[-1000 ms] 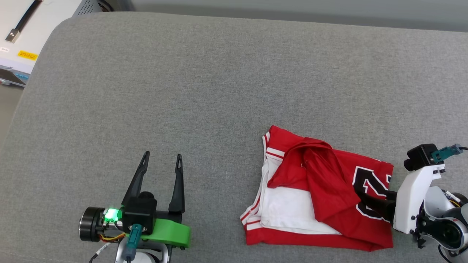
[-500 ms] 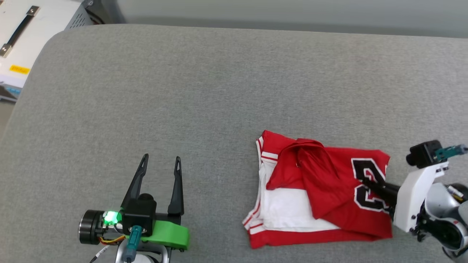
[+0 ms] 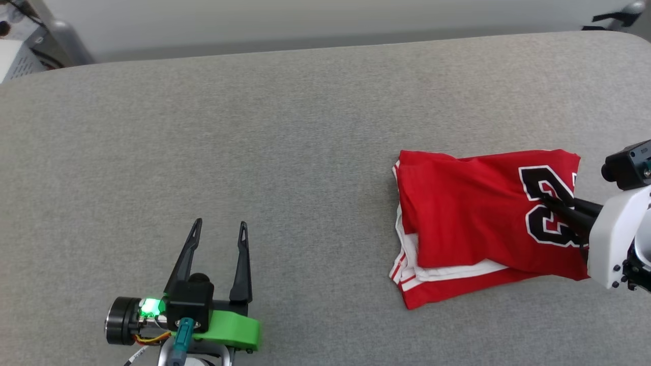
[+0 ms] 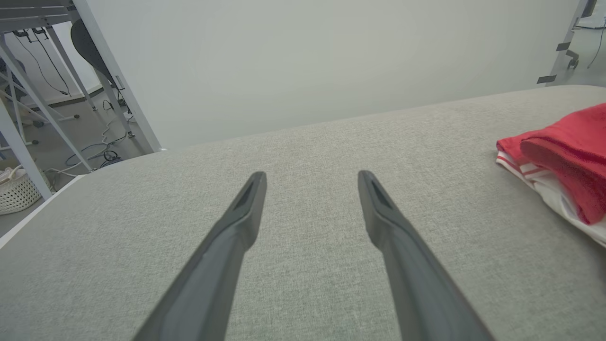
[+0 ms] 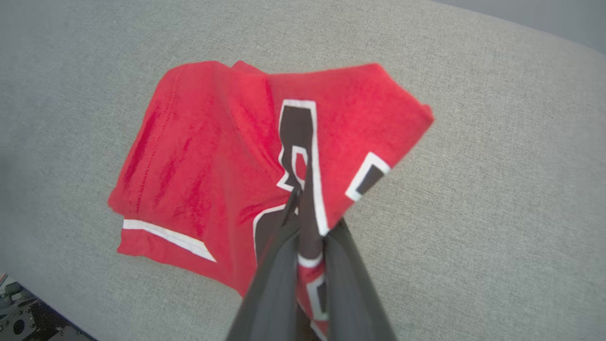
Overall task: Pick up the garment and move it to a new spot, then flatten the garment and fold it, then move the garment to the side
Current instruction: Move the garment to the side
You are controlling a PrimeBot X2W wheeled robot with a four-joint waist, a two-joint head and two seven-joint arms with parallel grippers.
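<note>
The garment [image 3: 468, 218], a red jersey with white trim and a black white-outlined number, lies bunched on the right of the grey cushioned table [image 3: 285, 132]. My right gripper [image 3: 546, 199] is shut on the garment at the number, and that end is lifted. In the right wrist view the fingers [image 5: 303, 213] pinch a fold of the printed cloth [image 5: 213, 156]. My left gripper [image 3: 218, 226] stands open over bare fabric at the lower left, nothing between its fingers [image 4: 246, 208]. The left wrist view has the garment's edge [image 4: 563, 156] at its far right.
The table's far edge runs along the top of the head view, with a pale wall behind. A metal frame leg [image 4: 113, 76] and cables [image 4: 94, 151] stand on the floor off the table's left end, beside a white basket [image 4: 16, 194].
My right gripper closed on the garment at the number and lifted that end, smoothing the loose red flap over the white part. The head camera turned right. The left gripper stayed open.
</note>
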